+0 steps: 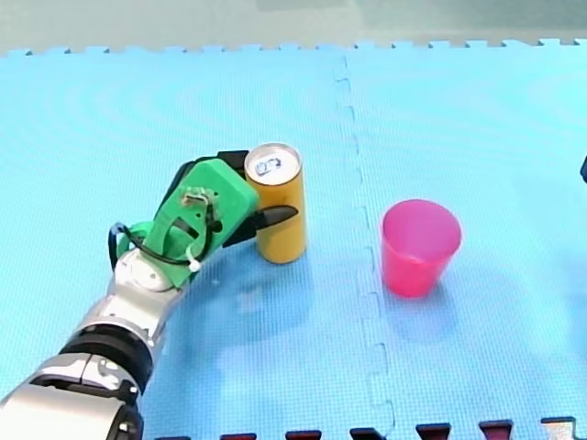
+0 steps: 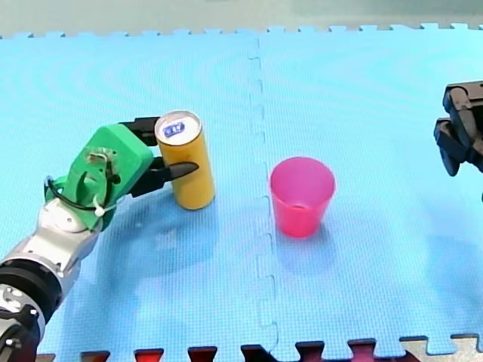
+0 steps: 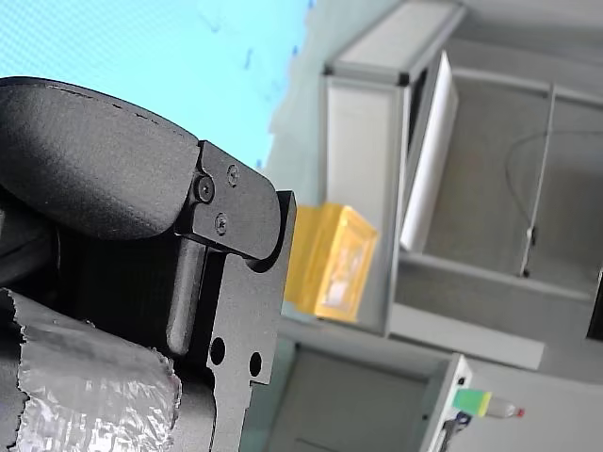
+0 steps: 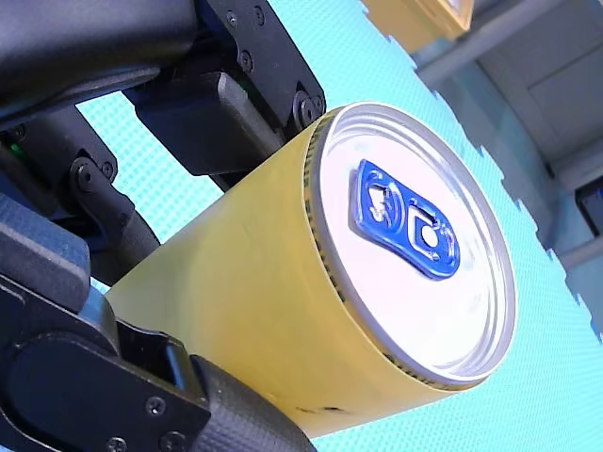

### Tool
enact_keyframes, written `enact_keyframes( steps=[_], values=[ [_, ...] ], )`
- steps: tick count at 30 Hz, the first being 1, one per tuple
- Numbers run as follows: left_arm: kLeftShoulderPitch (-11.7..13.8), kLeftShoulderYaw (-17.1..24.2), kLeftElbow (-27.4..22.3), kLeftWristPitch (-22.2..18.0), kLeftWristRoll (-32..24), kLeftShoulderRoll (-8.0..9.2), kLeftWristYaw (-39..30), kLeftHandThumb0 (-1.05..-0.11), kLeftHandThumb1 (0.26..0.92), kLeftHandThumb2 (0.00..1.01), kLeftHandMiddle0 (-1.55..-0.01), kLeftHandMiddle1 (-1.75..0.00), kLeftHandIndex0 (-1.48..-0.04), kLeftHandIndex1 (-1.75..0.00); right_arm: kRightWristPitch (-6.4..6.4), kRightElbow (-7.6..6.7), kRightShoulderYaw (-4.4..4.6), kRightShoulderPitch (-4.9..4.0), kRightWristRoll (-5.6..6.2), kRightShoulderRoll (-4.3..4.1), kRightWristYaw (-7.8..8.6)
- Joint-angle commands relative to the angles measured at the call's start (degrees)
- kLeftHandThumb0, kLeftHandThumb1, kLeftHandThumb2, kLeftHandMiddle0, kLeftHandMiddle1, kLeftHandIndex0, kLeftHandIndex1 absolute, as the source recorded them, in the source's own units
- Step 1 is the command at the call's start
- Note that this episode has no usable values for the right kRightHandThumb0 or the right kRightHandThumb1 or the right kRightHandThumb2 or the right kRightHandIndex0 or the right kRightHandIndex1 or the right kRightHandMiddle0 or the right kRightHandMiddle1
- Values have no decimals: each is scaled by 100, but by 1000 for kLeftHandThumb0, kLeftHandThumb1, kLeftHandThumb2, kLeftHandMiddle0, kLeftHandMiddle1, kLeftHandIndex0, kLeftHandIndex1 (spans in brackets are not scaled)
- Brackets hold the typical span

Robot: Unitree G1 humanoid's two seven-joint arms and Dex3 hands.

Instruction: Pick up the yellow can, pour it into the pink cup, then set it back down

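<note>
The yellow can (image 1: 280, 215) stands upright on the blue foam mat (image 1: 275, 367), its silver top with a blue tab facing up. My left hand (image 1: 261, 188), under a green cover, comes in from the lower left and is shut on the can, with one black finger behind it and another across its front. The second wrist view shows this grasp: the can (image 4: 283, 282) sits between black fingers (image 4: 207, 122). The pink cup (image 1: 420, 247) stands upright to the right of the can, apart from it. My right hand (image 2: 460, 128) hovers at the far right edge, holding nothing.
Seams between the mat tiles (image 1: 362, 183) run between can and cup. The mat's jagged front edge (image 2: 302, 351) lies near me. In the first wrist view, grey shelving (image 3: 471, 235) and a yellow box (image 3: 334, 264) stand beyond the mat.
</note>
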Motion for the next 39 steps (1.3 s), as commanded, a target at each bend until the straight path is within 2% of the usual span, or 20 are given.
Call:
enact_keyframes(
  steps=[1,7,18,29,39],
  values=[
    [-26,10,-6,-18,6,58,27,-445,762,0,-1280,-83,-1150,-22,4,-10,10,-10,-15,0,-35],
    [-31,12,-10,-81,12,106,63,-439,761,0,-1305,-83,-1162,-15,-14,-11,58,-9,-91,9,-122],
    [-69,48,-35,-105,-30,147,50,-439,764,1,-1318,-62,-1170,-6,5,-11,95,-20,-123,37,-209],
    [-135,169,-43,-73,-125,131,-12,-432,762,0,-1322,-42,-1168,-1,60,-24,208,-34,-285,51,-509],
    [-248,248,-65,-184,-198,125,-133,-420,759,0,-1324,-30,-1164,0,126,-45,288,-63,-382,85,-680]
  ],
)
